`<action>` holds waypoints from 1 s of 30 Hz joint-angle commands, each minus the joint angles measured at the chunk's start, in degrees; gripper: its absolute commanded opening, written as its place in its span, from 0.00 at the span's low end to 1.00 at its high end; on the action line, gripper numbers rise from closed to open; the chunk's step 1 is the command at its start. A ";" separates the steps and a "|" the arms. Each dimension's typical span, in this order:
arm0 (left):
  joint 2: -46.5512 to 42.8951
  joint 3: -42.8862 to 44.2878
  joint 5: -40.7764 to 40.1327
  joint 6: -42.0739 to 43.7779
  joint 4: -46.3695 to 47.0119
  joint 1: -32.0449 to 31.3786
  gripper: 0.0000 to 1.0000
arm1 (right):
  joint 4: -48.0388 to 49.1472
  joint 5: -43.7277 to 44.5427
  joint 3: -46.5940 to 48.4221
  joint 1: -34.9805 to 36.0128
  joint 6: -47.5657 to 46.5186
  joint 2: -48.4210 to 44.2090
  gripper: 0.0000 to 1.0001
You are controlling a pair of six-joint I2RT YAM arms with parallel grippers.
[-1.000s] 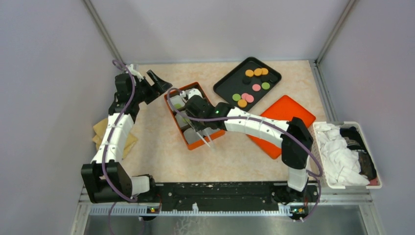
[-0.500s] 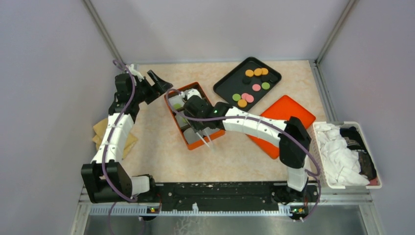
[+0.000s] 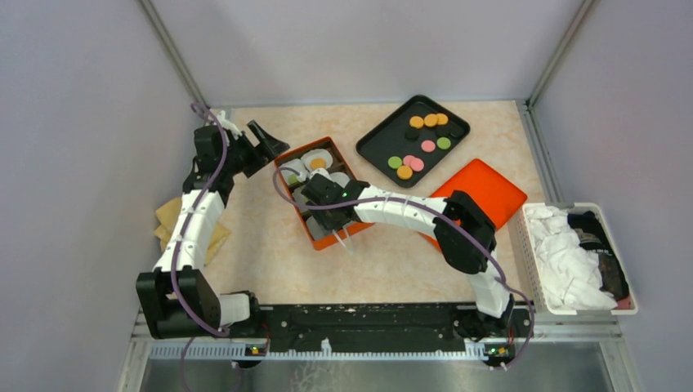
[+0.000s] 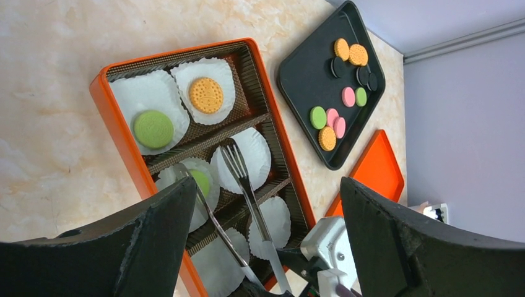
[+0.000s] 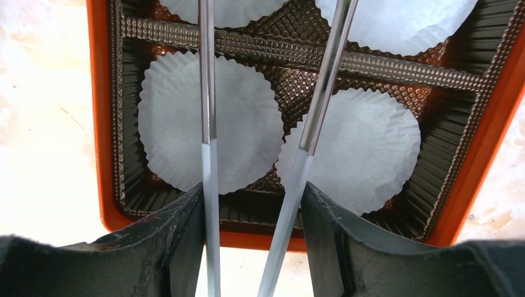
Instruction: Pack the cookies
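Observation:
The orange box (image 3: 288, 200) holds white paper cups. In the left wrist view its far cups hold a green cookie (image 4: 153, 129) and an orange cookie (image 4: 206, 94), and a middle cup holds a green cookie (image 4: 199, 181). My right gripper (image 3: 331, 211) holds metal tongs (image 4: 247, 185) whose tips hang over the middle cups. In the right wrist view the gripper (image 5: 251, 198) sits over two empty cups (image 5: 241, 124) at the box's near end. Several cookies (image 3: 417, 122) lie on the black tray (image 3: 376, 147). My left gripper (image 3: 266, 139) is open and empty, left of the box.
An orange lid (image 3: 482, 196) lies right of the box, partly under my right arm. A white basket (image 3: 535, 245) of cloths stands at the right edge. A tan cloth (image 3: 176, 220) lies at the left, under my left arm.
My right gripper has come down lower over the box with the tongs, and the far cup with the orange cookie is now in view from above. My left arm has hardly moved.

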 commanded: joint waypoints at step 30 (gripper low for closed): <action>-1.63 -0.58 1.37 -0.17 2.71 -0.26 0.92 | -4.08 14.20 3.40 -1.25 -1.07 -14.07 0.38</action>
